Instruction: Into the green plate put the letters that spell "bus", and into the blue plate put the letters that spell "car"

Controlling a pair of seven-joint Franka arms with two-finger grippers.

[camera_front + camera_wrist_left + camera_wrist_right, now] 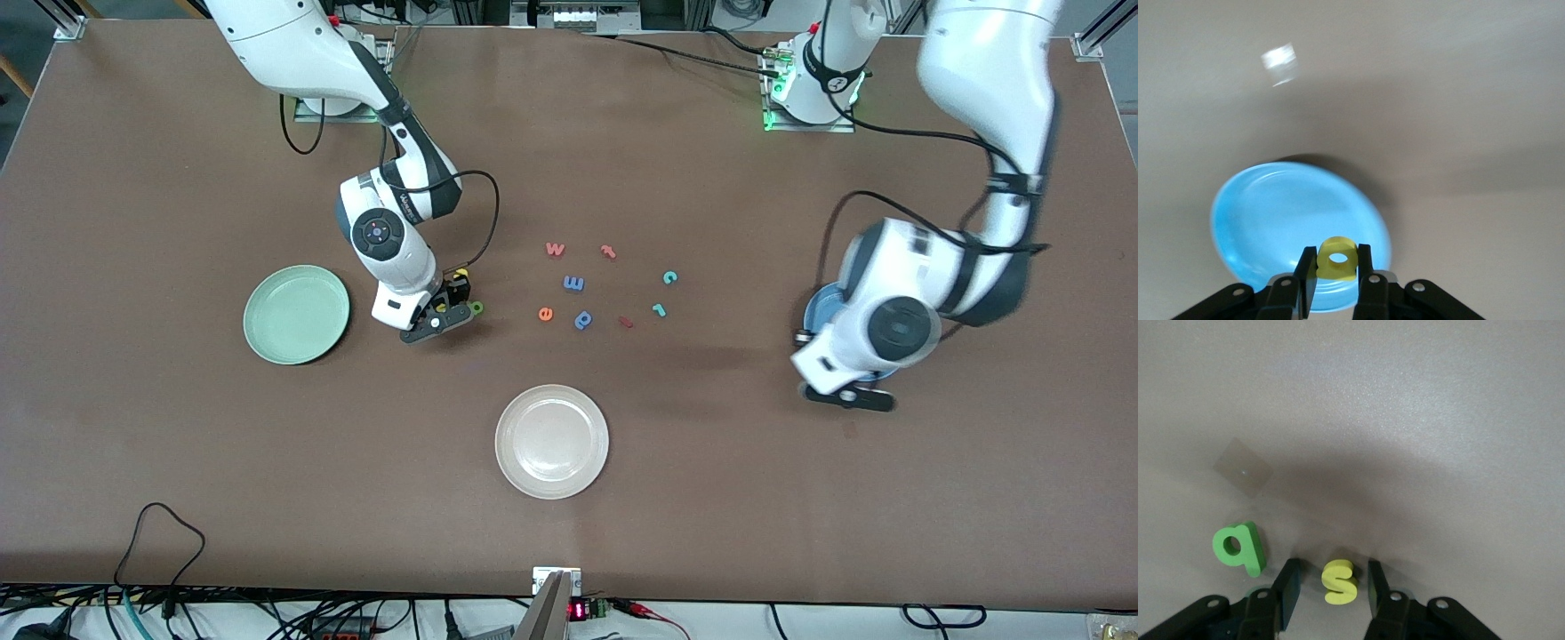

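The cream-white plate (552, 441) is taken as the landmark; it lies nearest the front camera, about midway along the table.

The green plate (296, 314) is seen farther from the camera than the cream-white plate, toward the right arm's end of the table, with nothing in it. Just beside it, toward the cream-white plate's side, the right gripper (442, 313) is held low at the table. In the right wrist view its fingers (1288, 588) are spread, with the yellow "s" (1339, 581) lying flat on the table between them; a gap shows on each side of the letter. The green "b" (1240, 548) lies just beside that gripper, on the table and apart from the "s".

Farther from the camera than the cream-white plate, a loose cluster of letters is spread: an orange "e" (546, 313), a blue "m" (573, 284), a blue "p" (583, 319), a pink "t" (608, 252), a teal "r" (659, 309) and a teal "c" (670, 277).

Toward the left arm's end of the table, the blue plate (1271, 227) is mostly covered by the left arm in the front view. The left gripper (1337, 267) is held over it, clamped on the yellow "a" (1337, 257).
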